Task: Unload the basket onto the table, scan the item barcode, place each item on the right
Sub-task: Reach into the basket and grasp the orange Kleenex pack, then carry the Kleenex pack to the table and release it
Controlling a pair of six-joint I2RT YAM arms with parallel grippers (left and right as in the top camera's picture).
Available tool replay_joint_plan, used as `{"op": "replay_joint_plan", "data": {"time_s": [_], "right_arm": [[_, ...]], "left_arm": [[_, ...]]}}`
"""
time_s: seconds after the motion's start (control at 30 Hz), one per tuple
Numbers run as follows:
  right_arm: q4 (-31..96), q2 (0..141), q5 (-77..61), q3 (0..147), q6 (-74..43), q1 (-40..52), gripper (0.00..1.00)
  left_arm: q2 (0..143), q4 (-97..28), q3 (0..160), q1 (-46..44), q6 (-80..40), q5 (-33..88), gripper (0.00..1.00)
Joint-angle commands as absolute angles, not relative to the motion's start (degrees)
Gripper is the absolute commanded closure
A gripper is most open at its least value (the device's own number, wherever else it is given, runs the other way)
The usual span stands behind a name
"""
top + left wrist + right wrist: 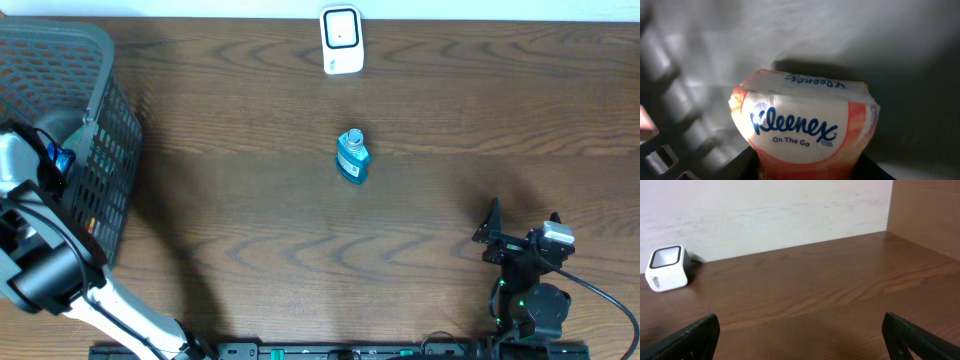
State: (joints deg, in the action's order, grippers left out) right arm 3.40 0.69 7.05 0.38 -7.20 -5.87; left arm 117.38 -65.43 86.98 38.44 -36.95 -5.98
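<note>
A Kleenex On The Go tissue pack (802, 125), orange and white, fills the left wrist view inside the grey basket (95, 120). My left gripper (807, 167) is shut on its lower end, a dark finger pressing each side where the pack narrows. No barcode shows on the side facing the camera. The white scanner (341, 40) stands at the far middle of the table and also shows as the scanner (667, 268) in the right wrist view. My right gripper (800, 340) rests open over bare wood at the near right, holding nothing.
A small blue bottle (352, 156) stands upright in the middle of the table, below the scanner. The basket's tall mesh walls surround my left arm (40, 260) at the far left. A pale wall runs behind the table.
</note>
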Motion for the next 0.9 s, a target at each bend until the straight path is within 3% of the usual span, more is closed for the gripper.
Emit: {"op": "replay_joint_plan", "data": {"time_s": [0.0, 0.2, 0.43, 0.7, 0.77, 0.87], "right_arm": [[3.62, 0.38, 6.96, 0.32, -7.86, -5.96, 0.01], [3.62, 0.38, 6.96, 0.32, -7.86, -5.96, 0.01], [3.62, 0.38, 6.96, 0.32, -7.86, -5.96, 0.01], [3.62, 0.38, 6.96, 0.32, -7.86, -5.96, 0.01], [3.62, 0.38, 6.96, 0.32, -7.86, -5.96, 0.01], [3.62, 0.38, 6.96, 0.32, -7.86, -5.96, 0.01]], "left_arm": [[106.56, -65.95, 88.31, 38.5, -36.03, -6.39, 0.56], [86.8, -64.73, 91.37, 38.48, -36.03, -3.18, 0.56], [63.66, -54.81, 92.6, 32.27, -40.36, 14.68, 0.56], [62.04, -52.86, 91.35, 3.62, -40.71, 15.4, 0.56], [66.76, -50.39, 90.28, -9.72, -39.53, 14.22, 0.56], [73.91, -48.66, 90.21, -21.63, -37.6, 8.67, 0.56]]}}
